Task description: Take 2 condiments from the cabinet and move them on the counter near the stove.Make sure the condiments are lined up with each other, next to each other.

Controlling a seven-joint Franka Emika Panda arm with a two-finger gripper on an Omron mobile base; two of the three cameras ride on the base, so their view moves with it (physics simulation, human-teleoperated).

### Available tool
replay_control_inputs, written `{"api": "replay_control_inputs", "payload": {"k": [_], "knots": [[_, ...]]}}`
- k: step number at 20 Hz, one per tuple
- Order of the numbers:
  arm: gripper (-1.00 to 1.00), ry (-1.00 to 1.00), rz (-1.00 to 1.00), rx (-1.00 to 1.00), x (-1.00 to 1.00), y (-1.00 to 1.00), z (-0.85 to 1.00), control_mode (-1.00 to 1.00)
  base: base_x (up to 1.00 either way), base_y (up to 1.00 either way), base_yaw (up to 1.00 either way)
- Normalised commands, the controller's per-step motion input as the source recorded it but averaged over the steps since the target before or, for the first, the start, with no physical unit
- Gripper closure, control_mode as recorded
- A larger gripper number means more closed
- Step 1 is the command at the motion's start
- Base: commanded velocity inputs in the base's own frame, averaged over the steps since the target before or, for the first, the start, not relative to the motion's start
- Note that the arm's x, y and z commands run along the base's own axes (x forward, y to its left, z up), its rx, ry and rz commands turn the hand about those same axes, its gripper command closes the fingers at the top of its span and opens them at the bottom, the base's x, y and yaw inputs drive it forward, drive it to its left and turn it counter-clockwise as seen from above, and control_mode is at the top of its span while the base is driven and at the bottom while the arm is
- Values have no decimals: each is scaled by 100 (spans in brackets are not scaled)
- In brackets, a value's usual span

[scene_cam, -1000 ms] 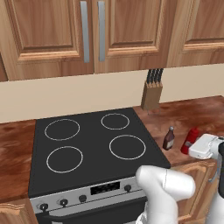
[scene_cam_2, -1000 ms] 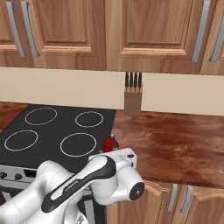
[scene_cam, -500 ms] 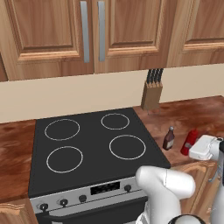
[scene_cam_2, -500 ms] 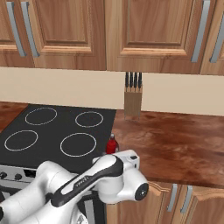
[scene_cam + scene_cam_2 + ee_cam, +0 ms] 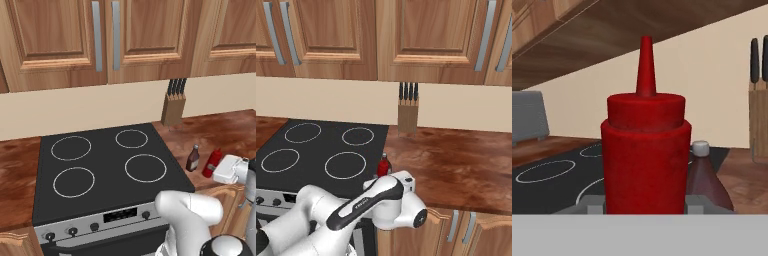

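Left base view, left to right: stove, black glass with four white ring burners and a silver knob panel, then the counter, glossy reddish-brown wood grain. On the counter just right of the stove edge stands the dark brown sauce bottle, small and upright. The red squeeze bottle is just beside it on the right, also upright. The two sit side by side in a row, near each other; contact between them can't be told. The gripper comes in from the right, white hand body against the red bottle.

Right base view: stove on the left, counter to the right, knife block at the back wall. The red bottle's upper part pokes up above the white arm near the stove's right edge; the brown bottle is partly hidden behind the red one there.

Hand view adds the detail: the red bottle is close up and centered, cylindrical body, stepped shoulder, pointed nozzle. Grey fingers sit at both sides of its base, so the claw is clamped on it. The brown bottle peeks out to the right behind it, pale cap, sloped shoulder. Knife block at far right edge.
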Motion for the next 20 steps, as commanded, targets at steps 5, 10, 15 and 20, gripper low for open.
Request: {"api": "replay_control_inputs", "payload": {"k": [5, 10, 15, 20], "knots": [[100, -4, 4, 3, 16, -12, -7, -100, 0, 0, 0], [100, -2, 1, 0, 14, -18, -12, -100, 0, 0, 0], [100, 0, 0, 0, 25, -13, -17, -100, 0, 0, 0], [100, 0, 0, 0, 27, -1, -18, -100, 0, 0, 0]]}}
